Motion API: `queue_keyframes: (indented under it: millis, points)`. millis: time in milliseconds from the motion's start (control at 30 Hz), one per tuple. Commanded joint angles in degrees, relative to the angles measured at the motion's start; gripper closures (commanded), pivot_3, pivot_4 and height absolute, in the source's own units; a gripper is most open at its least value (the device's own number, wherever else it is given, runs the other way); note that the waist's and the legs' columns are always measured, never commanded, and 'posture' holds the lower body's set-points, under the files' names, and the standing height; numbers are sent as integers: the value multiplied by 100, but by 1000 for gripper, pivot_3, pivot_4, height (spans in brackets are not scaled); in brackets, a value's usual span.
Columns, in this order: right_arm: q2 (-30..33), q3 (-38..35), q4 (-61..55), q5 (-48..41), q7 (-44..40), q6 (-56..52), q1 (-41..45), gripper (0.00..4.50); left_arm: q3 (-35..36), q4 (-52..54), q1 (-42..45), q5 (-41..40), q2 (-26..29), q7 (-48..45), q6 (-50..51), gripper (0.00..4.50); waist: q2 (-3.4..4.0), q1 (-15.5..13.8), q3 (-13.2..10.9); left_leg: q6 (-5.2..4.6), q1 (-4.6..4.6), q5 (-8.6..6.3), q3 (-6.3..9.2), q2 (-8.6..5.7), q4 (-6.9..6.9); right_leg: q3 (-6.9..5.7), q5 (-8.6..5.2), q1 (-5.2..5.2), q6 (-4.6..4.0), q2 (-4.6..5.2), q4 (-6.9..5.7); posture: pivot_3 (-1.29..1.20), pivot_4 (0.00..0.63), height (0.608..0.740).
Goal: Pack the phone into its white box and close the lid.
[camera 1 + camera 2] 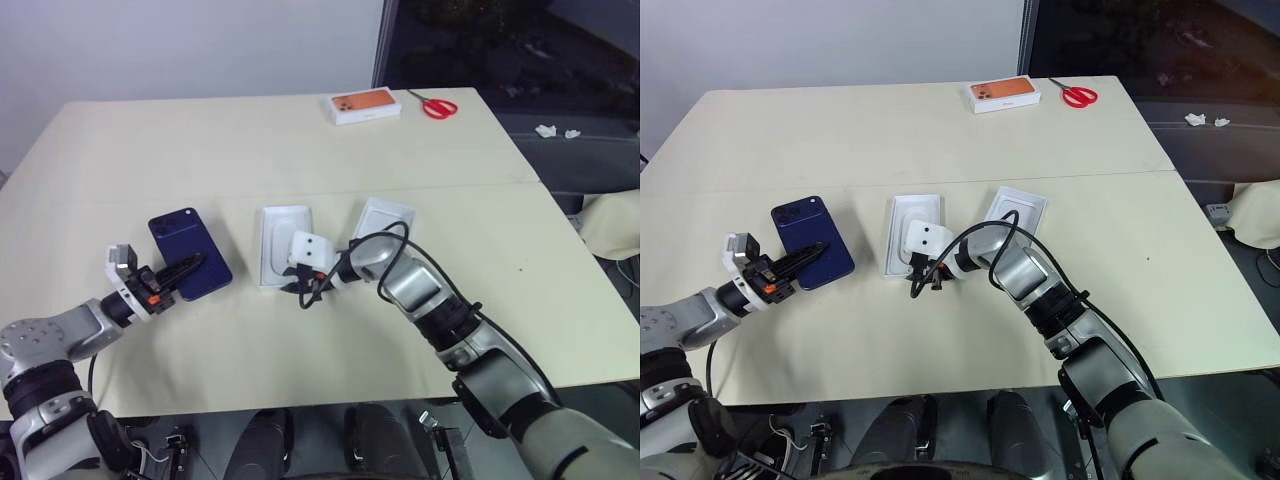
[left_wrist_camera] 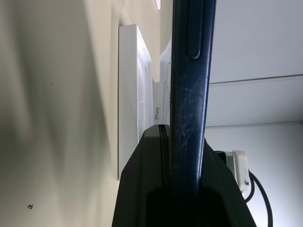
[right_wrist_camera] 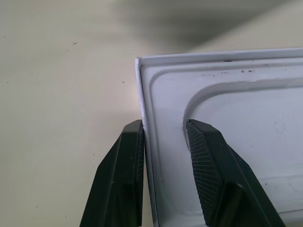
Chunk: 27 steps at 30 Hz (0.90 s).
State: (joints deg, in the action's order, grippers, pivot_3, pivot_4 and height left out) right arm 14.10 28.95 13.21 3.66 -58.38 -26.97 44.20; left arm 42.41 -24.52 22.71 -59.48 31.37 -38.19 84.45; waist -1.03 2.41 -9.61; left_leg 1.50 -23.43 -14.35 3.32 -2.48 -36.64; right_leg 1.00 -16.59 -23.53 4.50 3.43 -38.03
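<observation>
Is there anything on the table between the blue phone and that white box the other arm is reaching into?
No. In the left eye view, only bare table separates the phone, clamped in the left gripper, from the white box.

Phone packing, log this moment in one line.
left gripper shut on phone | right gripper straddling white box wall | lid beside

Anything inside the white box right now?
No phone in the white box, just its moulded recess. The right tool straddles the box's wall, one finger inside. The phone is in the left tool.
</observation>
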Motion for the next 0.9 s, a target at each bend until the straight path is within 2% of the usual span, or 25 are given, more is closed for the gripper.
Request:
queue_keyframes:
  millis: [33,300,467,900]
  points:
    - [-25,-15,-91,-19,-19,69,63,3027,75,243,56,-234,29,-10,1,4500,0,0,0,0,0,0,0,0,0,0,0,0,0,0,0,0,150,740]
    - [-19,-4,-139,-43,-82,23,34,3027,59,279,88,-249,-34,65,-10,4500,0,-1,0,0,0,0,0,0,0,0,0,0,0,0,0,0,150,740]
    - [-40,-28,-112,-10,-1,13,58,4319,73,295,92,-261,-50,94,2,4500,-1,8,1,0,1,0,0,0,0,0,0,0,0,0,-1,0,150,740]
    - [74,-20,-477,-129,-139,-59,-63,4319,85,314,80,-293,-43,86,56,4500,-1,4,1,1,1,1,0,0,-1,0,0,1,0,0,-2,0,150,740]
